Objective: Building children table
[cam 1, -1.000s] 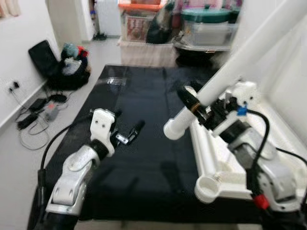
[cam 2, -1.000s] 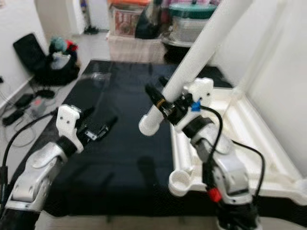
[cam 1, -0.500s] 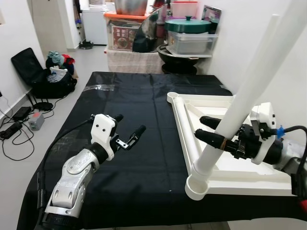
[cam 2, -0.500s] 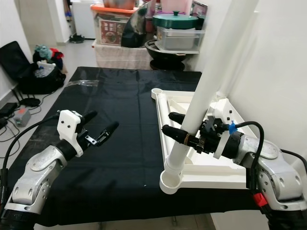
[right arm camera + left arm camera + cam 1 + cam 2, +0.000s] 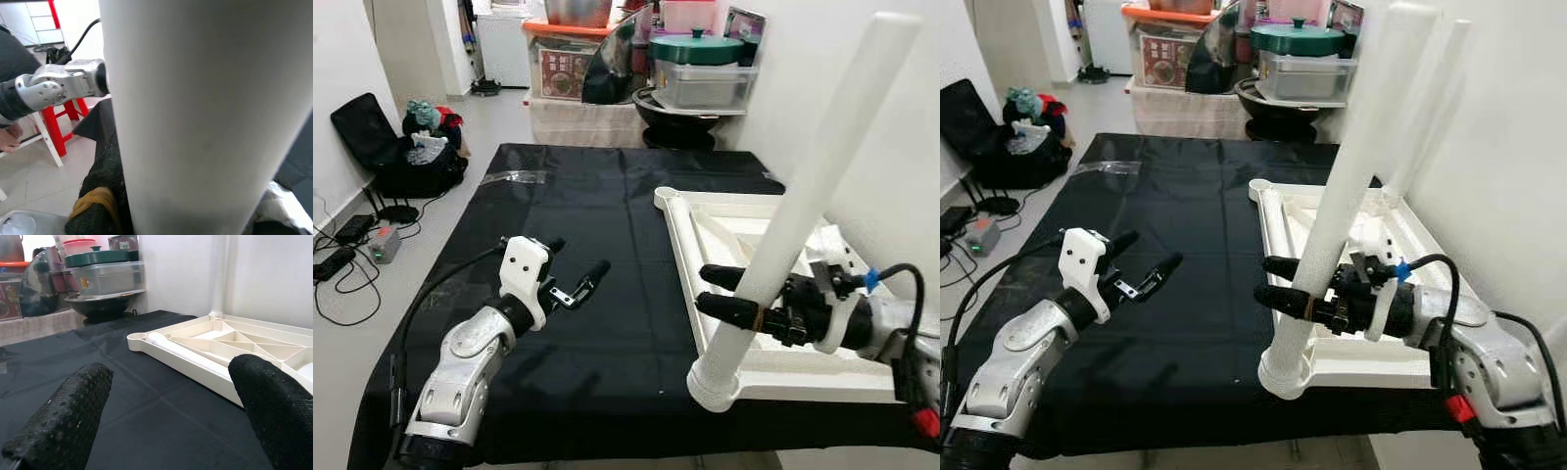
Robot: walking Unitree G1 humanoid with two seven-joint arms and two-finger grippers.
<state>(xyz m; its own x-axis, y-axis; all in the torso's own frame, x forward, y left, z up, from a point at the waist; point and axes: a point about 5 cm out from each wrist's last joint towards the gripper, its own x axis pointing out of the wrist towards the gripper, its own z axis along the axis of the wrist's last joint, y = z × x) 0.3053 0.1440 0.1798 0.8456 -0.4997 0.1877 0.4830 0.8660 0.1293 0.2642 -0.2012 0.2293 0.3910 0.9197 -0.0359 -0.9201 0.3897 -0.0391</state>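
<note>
White plastic makes up the upturned children's tabletop (image 5: pixel 773 364), which lies ribbed underside up on the right half of a table covered with a black cloth (image 5: pixel 597 323), close to the white wall (image 5: pixel 901 186). At its near left corner a round socket (image 5: pixel 713 384) receives the lower end of a long white table leg (image 5: pixel 803 206), which rises tilted, leaning up and away toward the wall. The right gripper (image 5: pixel 729 292) reaches in from the right, and its two black fingers (image 5: pixel 724 277) are closed around the leg a little above the socket, one on the far side and one on the near side; in the right wrist view the leg (image 5: pixel 195 107) stands right against the lens with a finger (image 5: pixel 105 191) pressed to its side. A second white leg (image 5: pixel 1425 108) stands at the far right corner of the tabletop, against the wall. The left gripper (image 5: pixel 571 271) hovers over the bare cloth well left of the tabletop, its fingers (image 5: pixel 63 416) spread apart and holding nothing; the left wrist view looks between them toward the tabletop (image 5: pixel 230 347), where another white tube (image 5: pixel 188 355) lies along its left channel. Beyond the table stand a clear storage box with a green lid (image 5: pixel 703 70) and a dark bowl (image 5: pixel 680 113), and a black bag (image 5: pixel 386 132) with cables sits on the floor to the left.
</note>
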